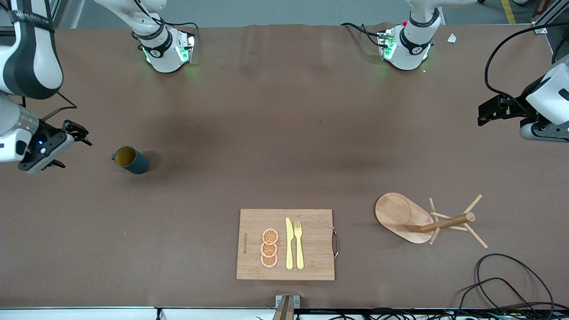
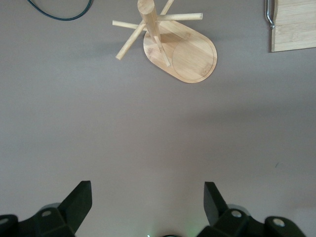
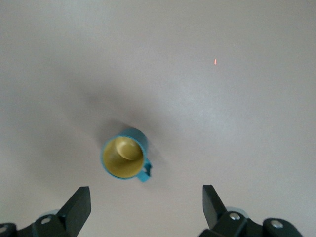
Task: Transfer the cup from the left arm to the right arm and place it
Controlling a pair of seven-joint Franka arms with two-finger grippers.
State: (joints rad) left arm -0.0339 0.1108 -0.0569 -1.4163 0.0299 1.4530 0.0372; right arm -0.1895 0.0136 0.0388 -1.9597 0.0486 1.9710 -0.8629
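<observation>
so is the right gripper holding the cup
No, the cup stands upright on the table, free of the open right gripper.

robot lab, two arm bases, cables

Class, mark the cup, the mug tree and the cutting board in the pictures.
cup (image 1: pixel 134 162): front view, on its dark teal outer wall.
mug tree (image 1: pixel 446 222): front view, on its central post.
cutting board (image 1: pixel 315 244): front view, on bare wood beside the fork.
</observation>
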